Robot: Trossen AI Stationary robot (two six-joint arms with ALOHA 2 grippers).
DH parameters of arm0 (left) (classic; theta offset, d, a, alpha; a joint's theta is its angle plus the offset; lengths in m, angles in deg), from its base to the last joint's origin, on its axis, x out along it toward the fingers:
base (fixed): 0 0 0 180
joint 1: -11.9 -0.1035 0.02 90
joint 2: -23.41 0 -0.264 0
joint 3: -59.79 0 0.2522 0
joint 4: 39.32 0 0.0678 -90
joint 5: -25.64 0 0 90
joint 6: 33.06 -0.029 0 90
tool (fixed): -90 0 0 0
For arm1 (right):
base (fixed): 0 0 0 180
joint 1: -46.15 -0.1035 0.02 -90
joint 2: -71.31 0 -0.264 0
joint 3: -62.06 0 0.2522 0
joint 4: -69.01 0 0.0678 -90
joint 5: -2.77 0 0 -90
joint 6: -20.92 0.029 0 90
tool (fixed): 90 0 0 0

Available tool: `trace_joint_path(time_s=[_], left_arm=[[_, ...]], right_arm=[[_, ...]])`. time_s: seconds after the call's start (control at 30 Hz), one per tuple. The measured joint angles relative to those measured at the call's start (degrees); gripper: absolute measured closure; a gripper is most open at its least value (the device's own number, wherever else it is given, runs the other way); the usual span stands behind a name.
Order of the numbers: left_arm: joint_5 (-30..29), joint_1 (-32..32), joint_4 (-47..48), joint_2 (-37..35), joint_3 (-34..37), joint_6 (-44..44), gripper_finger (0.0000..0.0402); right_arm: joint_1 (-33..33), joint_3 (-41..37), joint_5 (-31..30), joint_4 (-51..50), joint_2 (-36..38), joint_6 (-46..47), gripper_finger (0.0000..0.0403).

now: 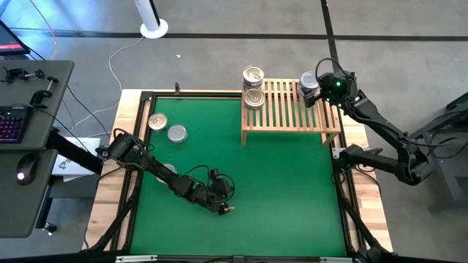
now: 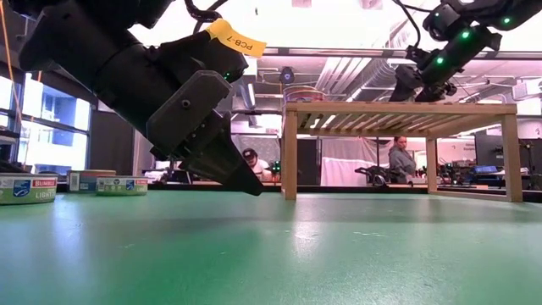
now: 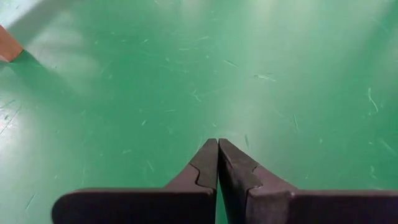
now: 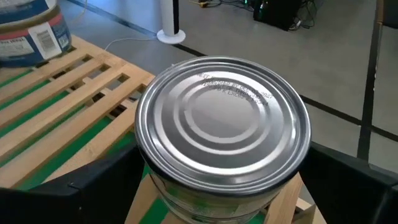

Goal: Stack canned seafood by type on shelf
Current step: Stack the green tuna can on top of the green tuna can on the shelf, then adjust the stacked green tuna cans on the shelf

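Three tins (image 1: 254, 97) (image 1: 253, 74) stand on the left end of the slatted wooden shelf (image 1: 289, 117). A silver-lidded tin (image 4: 221, 134) stands upright at the shelf's far right corner, and my right gripper (image 1: 313, 88) is open with a finger on either side of it. More tins (image 1: 157, 121) (image 1: 176, 134) rest flat on the green mat at the far left. My left gripper (image 1: 225, 210) is shut with nothing in it. It slants down, just above the mat (image 3: 186, 74), left of the middle. My right gripper has its fingers (image 4: 102, 186) close beside the silver-lidded tin's side wall (image 4: 186, 199), slanting down from the table's right. I cannot tell whether they touch it. The tin stands upright on the shelf's corner.
A third tin (image 1: 169, 169) shows partly under my left arm on the mat. In the low view the tins (image 2: 25, 188) (image 2: 106, 183) line the left. Open mat lies between my left gripper and the shelf. People stand in the room behind the table.
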Motion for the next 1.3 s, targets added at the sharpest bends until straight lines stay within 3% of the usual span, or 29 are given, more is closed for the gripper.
trace_joint_path(time_s=[0.33, 0.57, 0.93, 1.3], left_arm=[[2.35, -0.01, 0.02, 0.00, -1.86, -1.02, 0.0401], [2.82, -0.01, 0.18, 0.00, -3.28, -3.04, 0.0401], [3.06, -0.34, 0.30, 0.00, -3.28, -2.58, 0.0402], [3.23, -0.32, 0.31, 0.00, -3.28, -2.45, 0.0402]], right_arm=[[0.01, 0.07, -0.03, -0.87, 0.00, -0.14, 0.0003], [0.37, 4.03, 0.21, -9.62, -0.21, 1.44, 0.0003], [0.37, 7.27, 0.36, -13.44, -0.24, 0.02, 0.0003], [0.09, 15.58, 1.28, -24.93, -0.82, 1.90, 0.0004]])
